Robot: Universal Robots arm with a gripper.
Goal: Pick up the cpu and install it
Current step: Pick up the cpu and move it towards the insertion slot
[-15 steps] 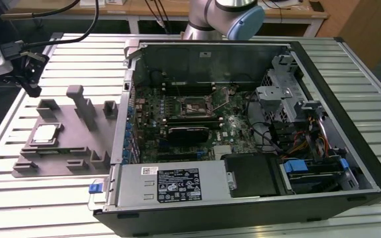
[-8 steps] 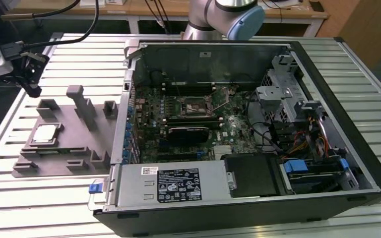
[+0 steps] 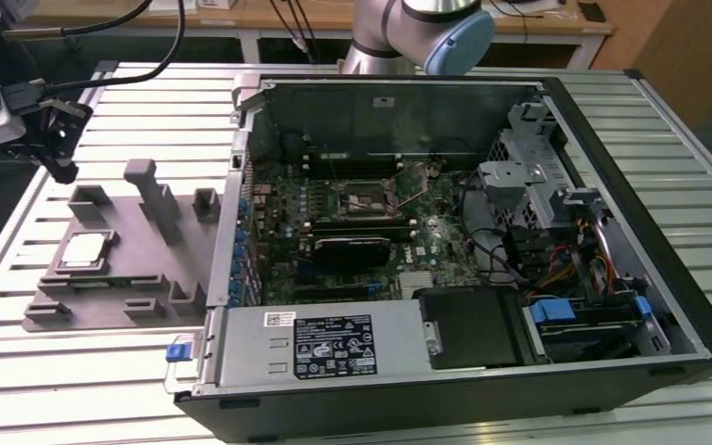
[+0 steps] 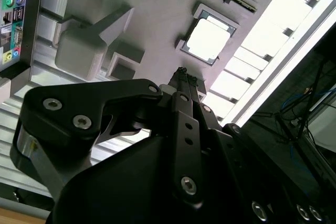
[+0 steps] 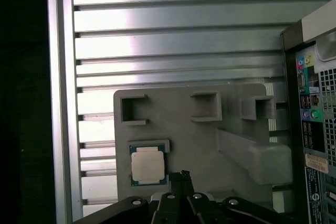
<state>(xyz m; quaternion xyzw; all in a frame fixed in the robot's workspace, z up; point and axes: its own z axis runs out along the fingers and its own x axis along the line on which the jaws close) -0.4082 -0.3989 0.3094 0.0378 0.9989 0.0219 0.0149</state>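
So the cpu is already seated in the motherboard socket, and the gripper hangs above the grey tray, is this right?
Not quite. The cpu lies in a recess of the grey tray, outside the computer case, as the first wrist view shows. The gripper does hang above the grey tray.

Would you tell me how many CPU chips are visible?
1. The cpu lies in a recess of the fixture tray, at the exterior view's left of the computer case; others may be hidden inside.

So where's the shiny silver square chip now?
The silver-grey square cpu lies in a recess of the grey plastic fixture tray, at the exterior view's left of the open black computer case.
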